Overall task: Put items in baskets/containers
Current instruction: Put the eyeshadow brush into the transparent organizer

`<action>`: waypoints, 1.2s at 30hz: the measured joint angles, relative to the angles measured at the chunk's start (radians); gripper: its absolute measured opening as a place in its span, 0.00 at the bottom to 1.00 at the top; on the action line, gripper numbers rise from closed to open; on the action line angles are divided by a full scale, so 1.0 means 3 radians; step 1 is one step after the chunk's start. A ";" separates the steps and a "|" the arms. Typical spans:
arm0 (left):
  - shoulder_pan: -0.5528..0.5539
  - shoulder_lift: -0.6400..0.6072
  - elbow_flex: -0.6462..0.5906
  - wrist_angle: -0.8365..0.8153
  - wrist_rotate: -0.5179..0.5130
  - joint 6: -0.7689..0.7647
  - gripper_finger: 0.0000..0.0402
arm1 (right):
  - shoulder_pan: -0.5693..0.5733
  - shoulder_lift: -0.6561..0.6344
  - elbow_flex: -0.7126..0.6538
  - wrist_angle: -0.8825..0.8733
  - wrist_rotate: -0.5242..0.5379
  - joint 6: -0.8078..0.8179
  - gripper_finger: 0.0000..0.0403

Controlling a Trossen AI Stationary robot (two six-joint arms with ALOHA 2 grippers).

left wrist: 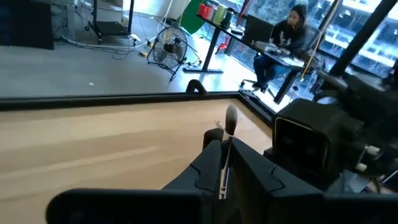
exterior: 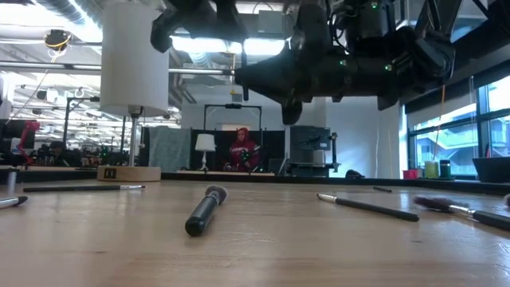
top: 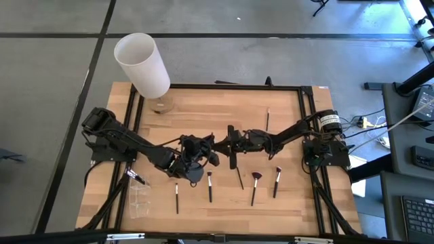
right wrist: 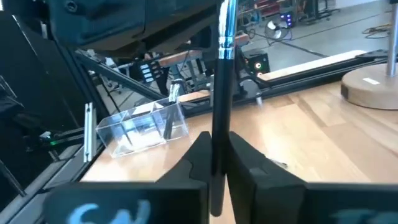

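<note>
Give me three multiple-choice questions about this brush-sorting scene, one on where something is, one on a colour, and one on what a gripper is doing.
1. The clear container stands:
A. on the left arm's side
B. beside the right arm's base
C. under the white cylinder

2. The fan-shaped brush head is:
A. bright blue
B. reddish-brown
C. white

3. The right gripper is:
A. wide open and empty
B. shut on the container's rim
C. shut on a brush handle

Answers:
1 A, in the high view it sits at the near corner on the left arm's side.
2 B, the high view shows a reddish-brown fan.
3 C, the right wrist view shows the dark handle pinched between its fingers.
</note>
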 joint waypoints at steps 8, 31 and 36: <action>0.0007 -0.0187 -0.0003 -0.0488 0.0866 0.1210 0.13 | -0.0123 -0.0115 0.0015 -0.0632 -0.0450 -0.0041 0.09; -0.0364 -0.0371 0.0000 -0.1398 0.1631 0.3736 0.56 | -0.0272 -0.0272 0.0638 -0.2930 -0.1262 -0.0008 0.11; -0.0277 -0.0140 0.0000 -0.1165 0.1425 0.4535 0.56 | -0.0272 -0.0272 0.0688 -0.2919 -0.1256 0.0204 0.11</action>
